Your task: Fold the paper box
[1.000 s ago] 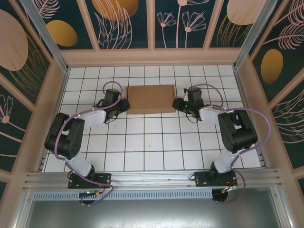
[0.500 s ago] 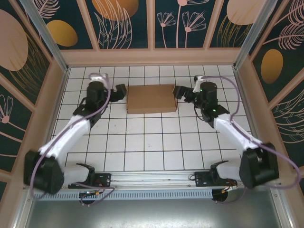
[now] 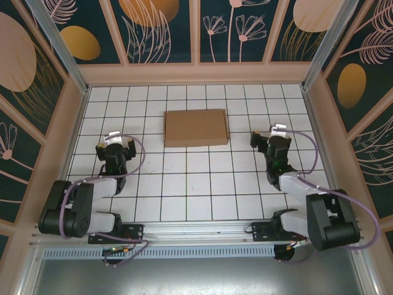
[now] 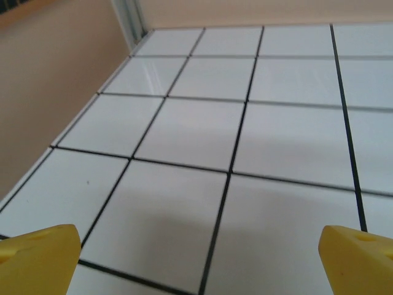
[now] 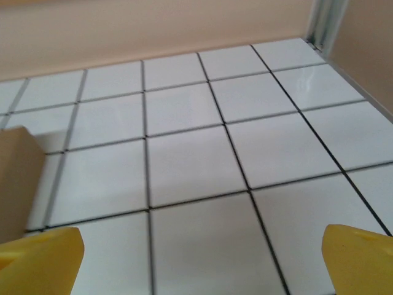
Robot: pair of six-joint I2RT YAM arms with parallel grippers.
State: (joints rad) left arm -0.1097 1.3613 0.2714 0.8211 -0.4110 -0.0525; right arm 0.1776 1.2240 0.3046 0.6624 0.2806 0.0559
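Observation:
The paper box [image 3: 196,128] lies closed and flat, a brown cardboard rectangle on the white tiled table toward the back middle. One corner of the box [image 5: 15,178] enters the right wrist view at the left edge. My left gripper [image 3: 115,149] sits well to the left of the box and nearer the front, open, its yellow fingertips [image 4: 40,261] wide apart over bare tile. My right gripper [image 3: 265,140] is to the right of the box, apart from it, open too, with yellow fingertips [image 5: 359,258] spread and nothing between them.
Peach-coloured walls [image 3: 196,74] and metal corner posts [image 3: 319,55] ring the tiled table [image 3: 196,184]. The left wall [image 4: 55,80] stands close to my left gripper. Both arm bases [image 3: 116,232] are bolted at the near rail.
Both arms have drawn back from the box's sides toward the front, the left going left, the right going right. The box stays put.

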